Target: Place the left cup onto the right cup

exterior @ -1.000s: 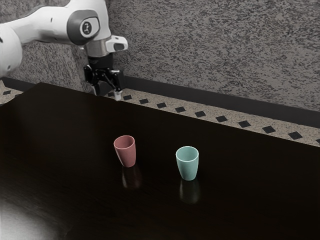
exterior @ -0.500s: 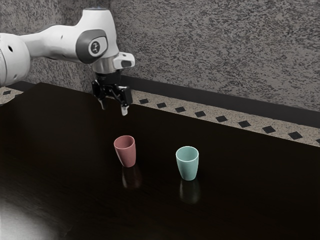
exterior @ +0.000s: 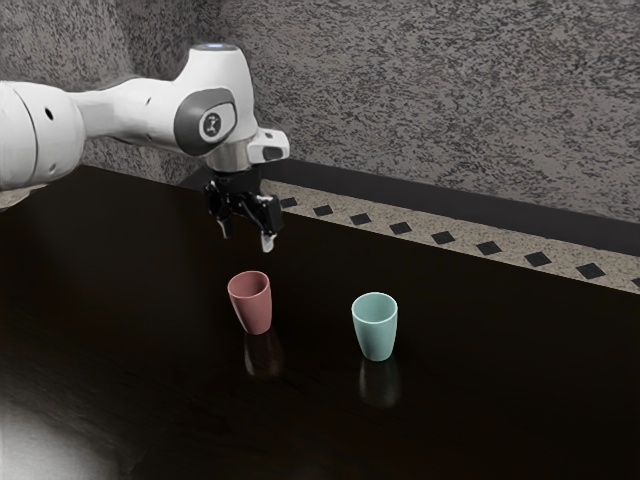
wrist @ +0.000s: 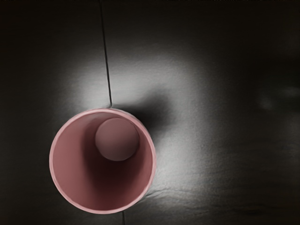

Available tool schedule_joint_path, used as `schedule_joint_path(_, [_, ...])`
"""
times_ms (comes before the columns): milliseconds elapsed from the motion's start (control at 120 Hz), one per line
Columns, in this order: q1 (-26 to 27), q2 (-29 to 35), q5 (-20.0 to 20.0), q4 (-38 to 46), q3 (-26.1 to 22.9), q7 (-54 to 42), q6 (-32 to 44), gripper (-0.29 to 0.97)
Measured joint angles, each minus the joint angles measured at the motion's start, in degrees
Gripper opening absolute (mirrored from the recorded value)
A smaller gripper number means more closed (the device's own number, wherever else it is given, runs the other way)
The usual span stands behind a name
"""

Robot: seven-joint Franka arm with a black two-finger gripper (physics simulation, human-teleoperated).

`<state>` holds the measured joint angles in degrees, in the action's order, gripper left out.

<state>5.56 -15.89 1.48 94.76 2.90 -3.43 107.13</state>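
Note:
A pink cup (exterior: 250, 301) stands upright on the dark table (exterior: 120, 330), to the exterior view's left of a teal cup (exterior: 375, 325), which is also upright. My gripper (exterior: 246, 236) hangs in the air above the pink cup, a little behind it, with its fingers open and nothing between them. In the wrist view the pink cup (wrist: 102, 161) lies right under my hand, seen from above with its mouth open and its inside bare.
A thin seam (wrist: 106, 65) runs across the dark tabletop under the pink cup. Behind the table lies a tiled floor strip (exterior: 440, 235) and a rough grey wall (exterior: 450, 90).
My arm has carried the gripper down and toward the exterior view's right, from near the table's back edge to above the pink cup. Both cups stand as before.

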Motion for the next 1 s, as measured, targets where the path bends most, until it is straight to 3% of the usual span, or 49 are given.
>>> schedule_joint_path(1000, [0.4, -4.5, 2.3, 3.5, 0.0, 4.1, 6.1, 0.66])
